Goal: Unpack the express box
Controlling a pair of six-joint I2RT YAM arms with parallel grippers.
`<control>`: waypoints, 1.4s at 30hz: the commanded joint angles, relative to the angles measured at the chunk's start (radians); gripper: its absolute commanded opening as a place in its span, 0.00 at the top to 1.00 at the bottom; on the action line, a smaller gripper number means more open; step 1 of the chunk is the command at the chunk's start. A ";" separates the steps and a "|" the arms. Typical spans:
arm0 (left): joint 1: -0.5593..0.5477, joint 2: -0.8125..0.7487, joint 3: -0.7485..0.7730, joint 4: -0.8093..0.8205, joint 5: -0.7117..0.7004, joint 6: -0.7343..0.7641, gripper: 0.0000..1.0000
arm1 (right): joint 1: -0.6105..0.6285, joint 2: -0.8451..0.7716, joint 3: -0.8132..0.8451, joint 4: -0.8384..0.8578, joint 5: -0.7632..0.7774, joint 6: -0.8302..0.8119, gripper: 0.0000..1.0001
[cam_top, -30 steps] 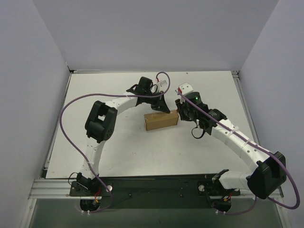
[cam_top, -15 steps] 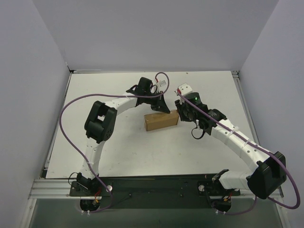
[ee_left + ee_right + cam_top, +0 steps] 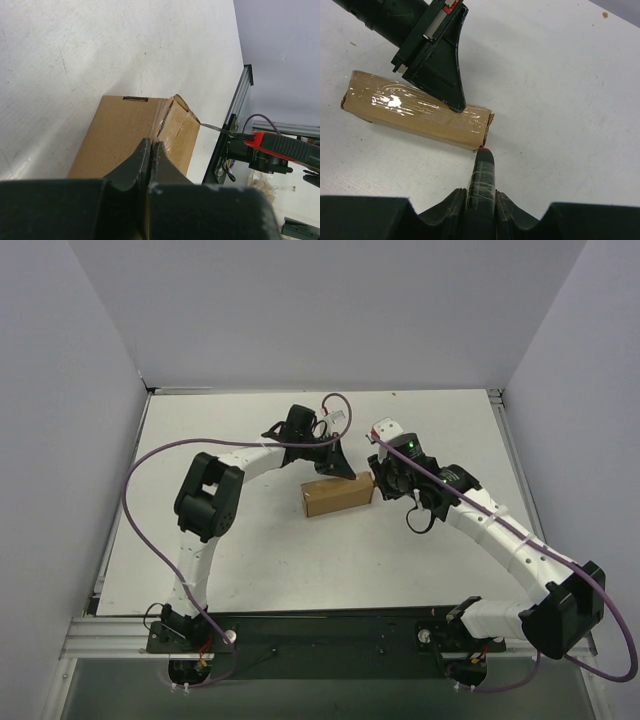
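One box (image 3: 338,495) mid-table (image 3: 250,560), near end cut off behind left gripper (image 3: 151,145), jaws pressed together at box top, one knife (image 3: 482,170) pinched in right gripper (image 3: 481,197), blade apparently touching box end.

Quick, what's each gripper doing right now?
Left gripper: closed, holding nothing, tips resting on top of the express box.
Right gripper: closed on the utility knife, blade at the box's end.

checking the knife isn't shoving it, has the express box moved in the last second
Yes, slightly: in the top view the express box has crept left, away from the right edge of the table.
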 commanded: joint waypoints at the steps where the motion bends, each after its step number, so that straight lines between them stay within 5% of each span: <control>1: 0.036 -0.017 -0.035 0.013 -0.104 0.022 1.00 | 0.003 -0.042 0.081 -0.157 0.007 -0.004 1.00; 2: 0.037 -0.022 -0.032 0.023 -0.091 0.019 1.00 | 0.003 -0.039 0.096 -0.149 0.012 -0.008 1.00; 10: 0.045 -0.045 0.064 0.193 0.141 -0.044 0.48 | -0.024 -0.038 0.107 0.022 0.018 -0.060 1.00; 15: 0.068 -0.080 0.115 0.161 0.160 0.012 0.39 | -0.049 -0.004 0.062 0.016 -0.008 -0.072 1.00; 19: 0.119 -0.106 0.114 -0.049 0.063 0.158 0.49 | -0.069 0.041 0.047 0.007 -0.062 -0.086 1.00; 24: 0.217 -0.169 -0.018 -0.167 -0.056 0.284 0.79 | -0.087 0.085 0.055 -0.002 -0.103 -0.092 1.00; 27: 0.232 -0.204 -0.066 -0.207 -0.075 0.370 0.88 | -0.089 0.096 0.056 -0.001 -0.129 -0.090 1.00; 42: 0.166 -0.322 -0.218 -0.423 -0.052 0.669 0.97 | -0.041 0.476 0.358 0.185 -0.195 -0.080 1.00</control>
